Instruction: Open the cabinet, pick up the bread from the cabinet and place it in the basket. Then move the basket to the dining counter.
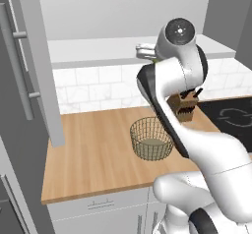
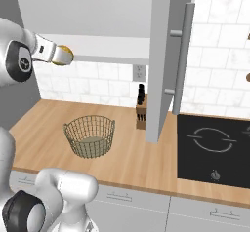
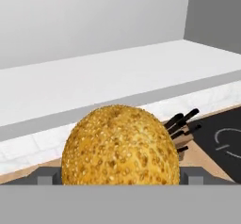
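Cabinet [image 2: 161, 60] open; hand [image 2: 62, 55] grips the bread [image 3: 121, 145] between wide-spread fingers, near the shelf [image 1: 98, 51]. Step: carrying it. Next: lower over the basket [image 1: 151, 138] on the counter [image 1: 93, 154], release.

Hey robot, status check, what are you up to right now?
Gripper closed around small golden-brown bread roll, just outside open grey cabinet. Round tan wire-mesh basket empty on wooden counter below. Nothing in the way.

a wooden knife block [image 2: 141, 113] with dark handles stands upright at the back of the wooden counter [image 1: 93, 159], against the white tiled wall [image 2: 97, 80]. a black cooktop [image 2: 215, 150] is set into the counter beside it. low drawers [image 2: 141, 204] run under the counter edge.
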